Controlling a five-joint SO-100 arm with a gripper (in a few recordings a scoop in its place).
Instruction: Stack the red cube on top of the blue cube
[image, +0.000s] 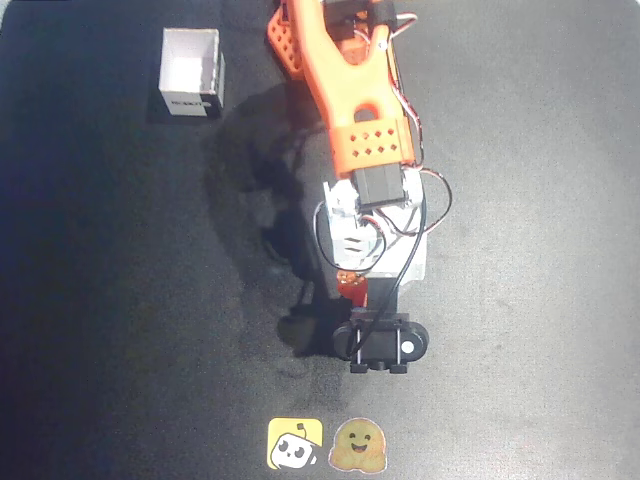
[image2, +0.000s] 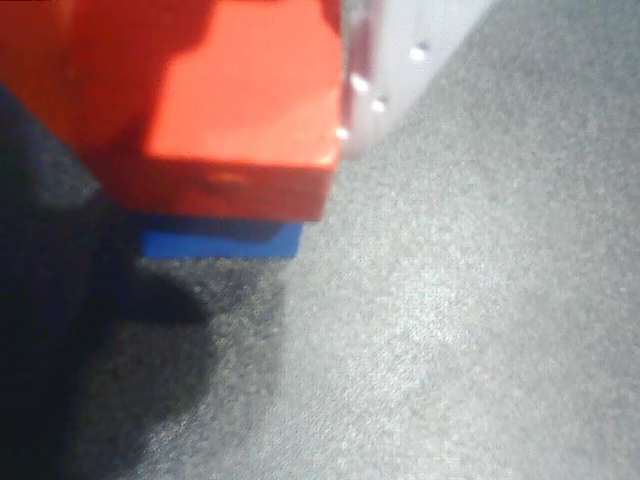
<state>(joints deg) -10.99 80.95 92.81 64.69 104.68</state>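
In the wrist view the red cube (image2: 240, 120) looms at the upper left, and the blue cube (image2: 220, 240) shows as a thin strip directly under its lower edge. The red cube looks set on the blue one, though I cannot tell whether they touch. My gripper (image2: 230, 130) is shut on the red cube; its pale finger (image2: 400, 60) presses the cube's right side, and the left side is in dark shadow. In the overhead view the gripper (image: 352, 292) points down at mid-table with its orange-red moving finger showing below the wrist. The arm hides the blue cube there.
A white open box (image: 192, 72) stands at the upper left of the dark mat (image: 520, 300). Two stickers, a yellow one (image: 295, 443) and a tan one (image: 358, 445), lie near the bottom edge. The black wrist camera mount (image: 380, 342) sits below the gripper.
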